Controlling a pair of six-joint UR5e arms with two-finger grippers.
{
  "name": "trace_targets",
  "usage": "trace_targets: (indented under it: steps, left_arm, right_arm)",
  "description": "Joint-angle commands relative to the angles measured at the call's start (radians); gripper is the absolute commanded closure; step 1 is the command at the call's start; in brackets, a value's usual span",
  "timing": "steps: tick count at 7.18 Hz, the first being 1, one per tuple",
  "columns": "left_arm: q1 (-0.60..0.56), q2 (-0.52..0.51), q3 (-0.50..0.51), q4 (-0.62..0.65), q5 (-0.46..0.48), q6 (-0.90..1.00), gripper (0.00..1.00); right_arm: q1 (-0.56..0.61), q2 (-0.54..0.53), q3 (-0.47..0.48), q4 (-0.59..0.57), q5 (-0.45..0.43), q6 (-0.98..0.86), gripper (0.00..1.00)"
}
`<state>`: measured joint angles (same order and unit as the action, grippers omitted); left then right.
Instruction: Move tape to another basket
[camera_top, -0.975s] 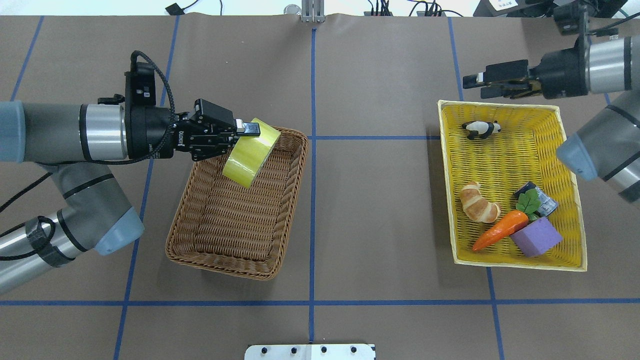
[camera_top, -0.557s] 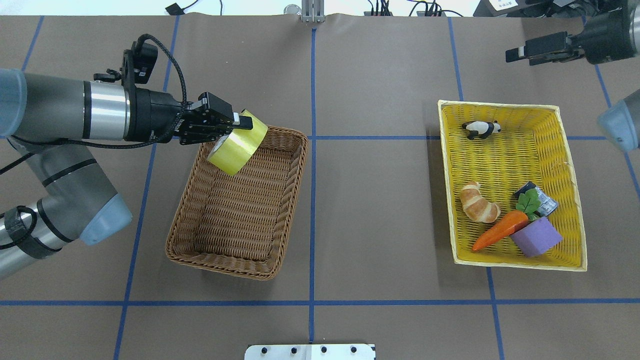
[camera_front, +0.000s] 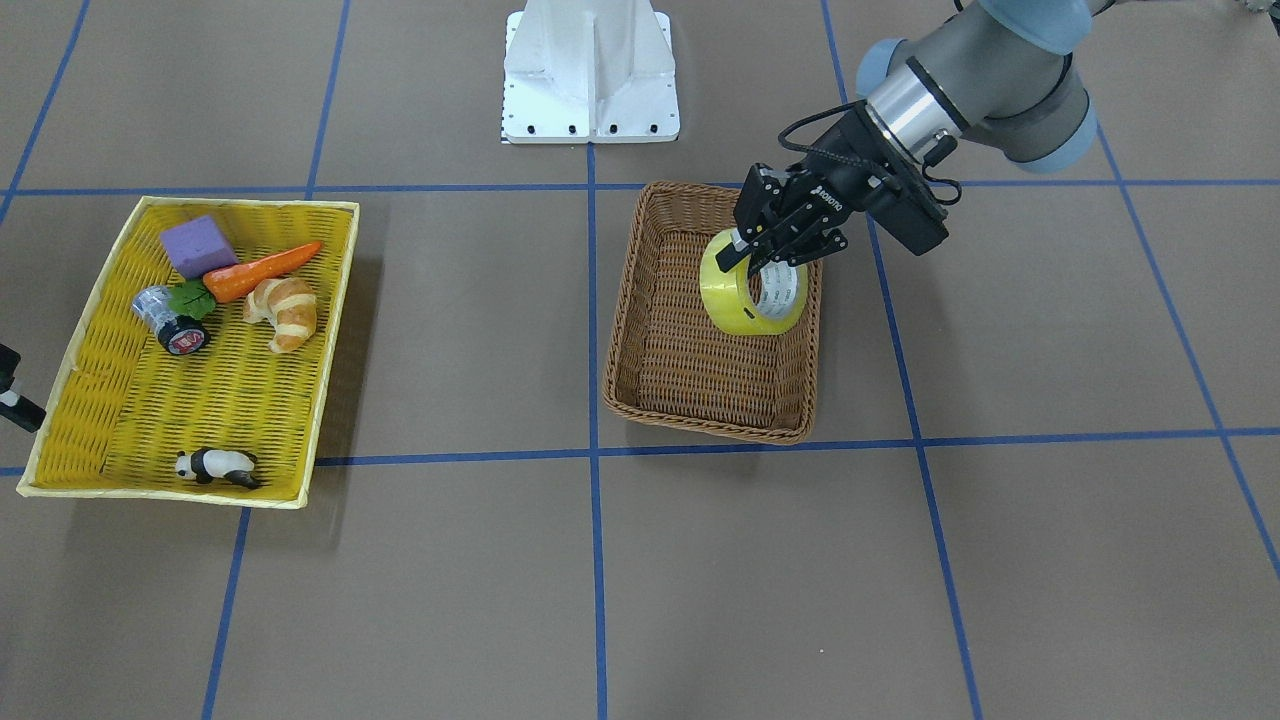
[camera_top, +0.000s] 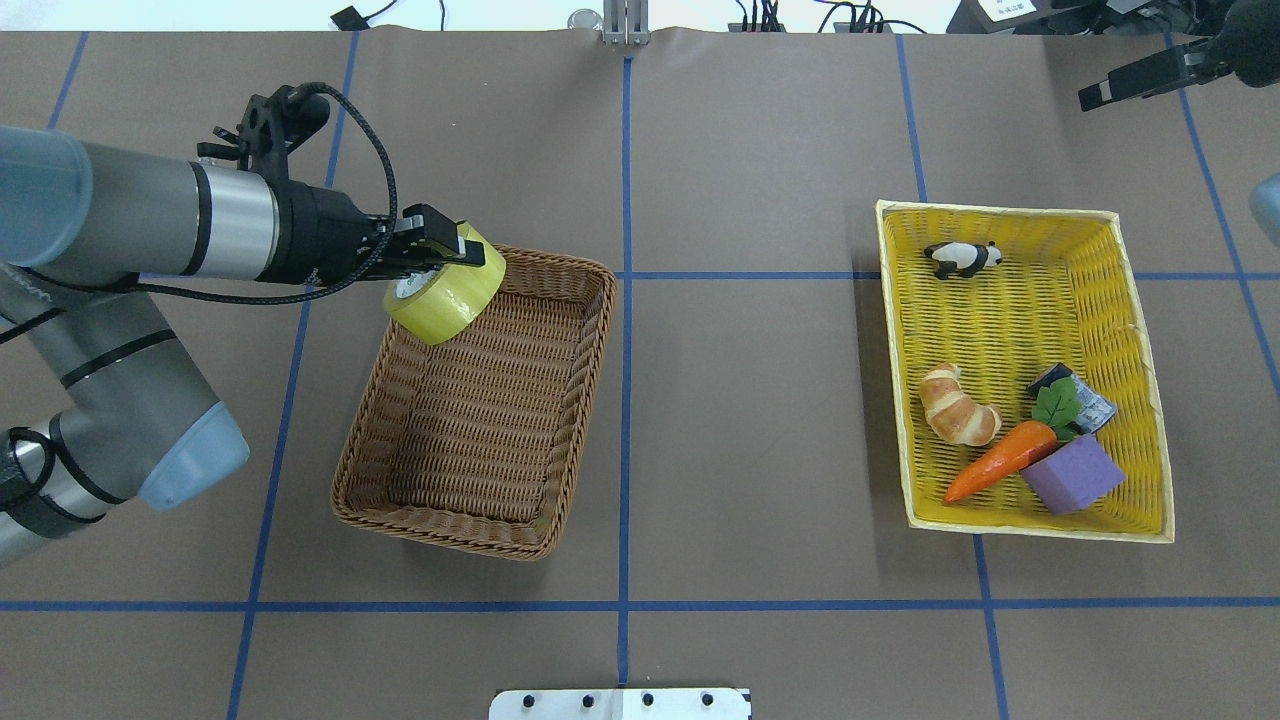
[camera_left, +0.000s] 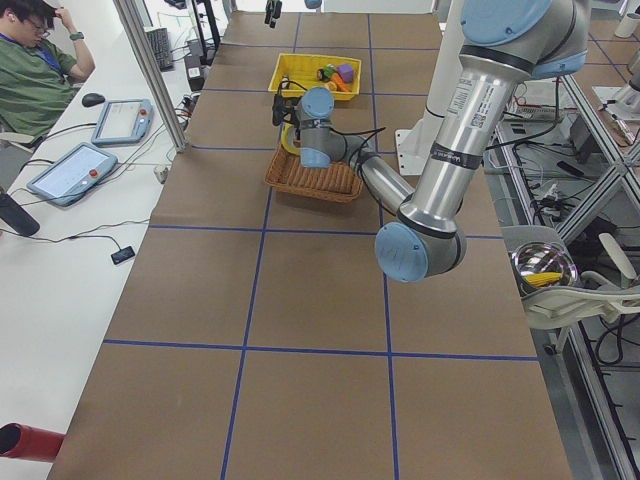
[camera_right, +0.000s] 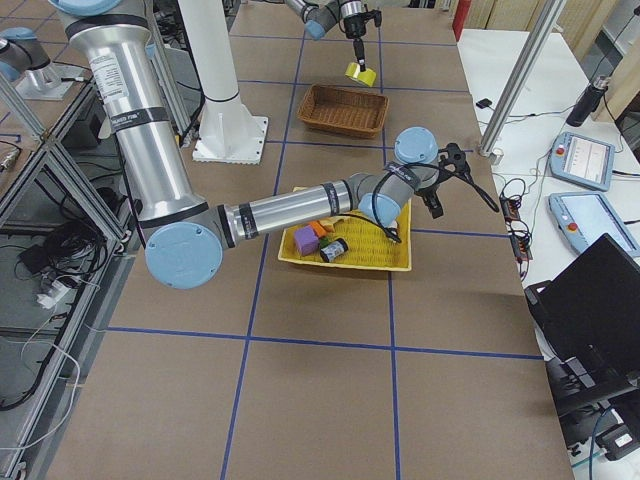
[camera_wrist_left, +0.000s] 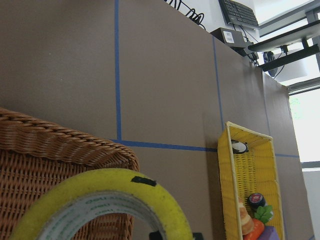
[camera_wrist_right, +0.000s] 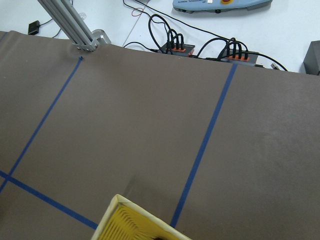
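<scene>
The left tool (camera_top: 462, 250) clamps the tilted tape (camera_top: 440, 303) by its wall, one finger inside the ring. Beneath it is a far corner of the basket (camera_top: 580, 390), and the roll hangs clear of the rim. Well apart, past the yellow tray (camera_top: 1000, 212), is the right tool (camera_top: 1140, 80); that one is open.

Left gripper (camera_top: 452, 260): has drawn back to its own side, toward the far left corner of the basket (camera_top: 585, 370).
Tape (camera_top: 445, 300): carried along, now over that corner's rim; more of its white core shows.
Right gripper (camera_top: 1095, 97): has withdrawn from the yellow tray (camera_top: 1000, 211) toward the table's far right corner.
</scene>
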<state>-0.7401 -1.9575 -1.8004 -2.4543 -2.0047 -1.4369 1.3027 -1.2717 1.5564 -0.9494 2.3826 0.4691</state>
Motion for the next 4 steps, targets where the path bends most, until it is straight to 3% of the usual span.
trace_targets:
  steps: [1,2,4]
  left_arm:
    - [0.082,0.002,-0.011,0.115,0.131,0.096,1.00]
    - [0.159,0.000,-0.013,0.179,0.240,0.113,1.00]
    - [0.264,-0.003,-0.013,0.256,0.378,0.119,1.00]
  right_arm:
    - [-0.005,-0.003,0.109,-0.313,-0.141,-0.267,0.00]
    - [-0.003,-0.006,0.154,-0.466,-0.178,-0.362,0.00]
    - [0.000,0.001,0.174,-0.657,-0.169,-0.397,0.00]
